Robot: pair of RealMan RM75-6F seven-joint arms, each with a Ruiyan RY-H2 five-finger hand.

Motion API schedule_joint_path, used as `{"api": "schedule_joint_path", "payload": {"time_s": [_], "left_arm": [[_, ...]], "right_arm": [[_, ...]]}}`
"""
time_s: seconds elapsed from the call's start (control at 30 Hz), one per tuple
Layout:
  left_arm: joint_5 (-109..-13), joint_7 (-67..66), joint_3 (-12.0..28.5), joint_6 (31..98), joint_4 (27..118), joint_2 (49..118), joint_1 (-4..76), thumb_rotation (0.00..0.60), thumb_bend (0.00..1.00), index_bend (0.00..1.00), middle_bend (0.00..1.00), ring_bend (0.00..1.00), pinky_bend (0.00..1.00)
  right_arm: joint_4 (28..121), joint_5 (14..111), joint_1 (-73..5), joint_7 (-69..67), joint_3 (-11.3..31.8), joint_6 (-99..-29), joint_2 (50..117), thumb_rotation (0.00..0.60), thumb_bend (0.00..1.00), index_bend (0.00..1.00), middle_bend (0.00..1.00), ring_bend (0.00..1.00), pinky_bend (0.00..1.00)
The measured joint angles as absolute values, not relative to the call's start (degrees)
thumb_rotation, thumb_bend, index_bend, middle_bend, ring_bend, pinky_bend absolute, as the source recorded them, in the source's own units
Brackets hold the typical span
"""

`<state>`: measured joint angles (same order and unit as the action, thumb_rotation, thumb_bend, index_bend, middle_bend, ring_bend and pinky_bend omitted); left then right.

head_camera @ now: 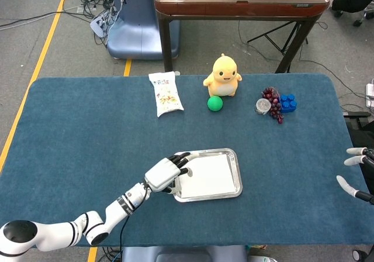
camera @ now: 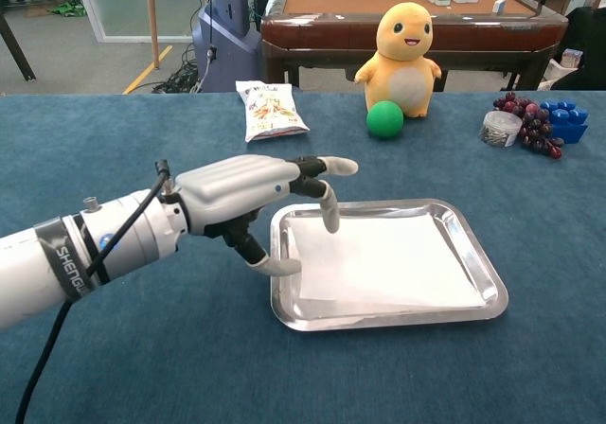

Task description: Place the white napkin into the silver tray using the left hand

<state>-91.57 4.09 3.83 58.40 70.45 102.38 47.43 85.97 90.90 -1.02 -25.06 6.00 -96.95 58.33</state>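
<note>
The flat white paper napkin (camera: 383, 263) fills the shiny silver metal tray (camera: 488, 296) under the left robot hand's (camera: 251, 192) spread, empty fingers, on a blue-clothed bench (camera: 142, 131).

Bright, even indoor light; soft shadows; both views sharp; mild glare on the silver tray (camera: 478, 282) rim.

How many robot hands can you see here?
2. The left hand hovers at the left end of the tray, over the napkin. The right hand shows only partly at the table's far right edge.
</note>
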Motion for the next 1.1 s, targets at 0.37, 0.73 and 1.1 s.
{"api": "schedule_joint_path", "payload": {"time_s": [0.37,0.73,1.1], "left_arm": [[-91.13,0.73,4.22,57.85,68.91,103.30,48.36,0.600,0.25,0.31,0.03,0.00,0.18],[-92.04,-6.22,4.08,60.18,68.15,104.29,48.18,0.600,0.17,0.27,0.03,0.00,0.18],[-92.71,-17.09,4.08,63.03,67.58,105.69,47.21,0.600,0.14,0.27,0.03,0.00,0.18]], "right_arm": [[85.80,90.38,-0.82,-25.66,6.34,-97.16,58.35,0.600,0.21,0.49,0.35,0.27,0.38],[86.03,90.12,-0.78,-25.53,6.39,-96.83,58.27,0.600,0.21,0.49,0.35,0.27,0.38],[86.21,90.13,-0.65,-25.40,6.46,-96.97,58.24,0.600,0.21,0.49,0.35,0.27,0.38]]}}
